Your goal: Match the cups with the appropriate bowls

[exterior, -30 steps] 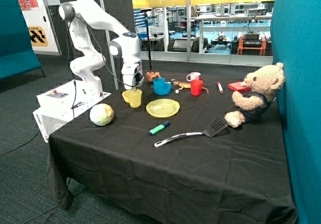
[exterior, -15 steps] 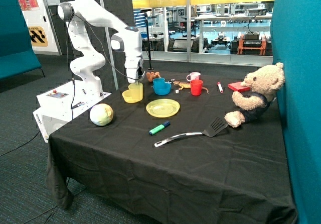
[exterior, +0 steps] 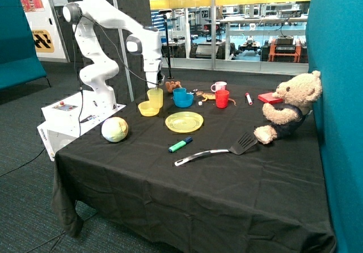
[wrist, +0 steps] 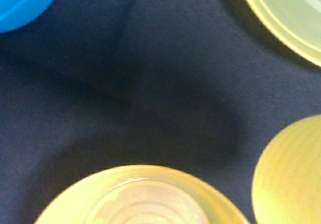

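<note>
My gripper (exterior: 155,87) is shut on the yellow cup (exterior: 155,98) and holds it by the rim, just above the table. The cup hangs over the far edge of the yellow bowl (exterior: 147,110), between it and the blue bowl (exterior: 184,101). The blue cup (exterior: 180,92) stands inside the blue bowl. In the wrist view the yellow cup's mouth (wrist: 145,199) is close below the camera. The yellow bowl (wrist: 291,174), the blue bowl's rim (wrist: 20,3) and black cloth lie around it. My fingers are hidden in that view.
A flat yellow plate (exterior: 184,121) lies near the bowls and shows in the wrist view (wrist: 286,13). Also on the table are a red mug (exterior: 222,98), a white mug (exterior: 218,86), a pale ball (exterior: 114,129), a green marker (exterior: 180,145), a spatula (exterior: 215,150) and a teddy bear (exterior: 288,108).
My gripper has risen with the yellow cup, lifting it from low beside the yellow bowl and carrying it slightly toward the blue bowl. Nothing else has moved.
</note>
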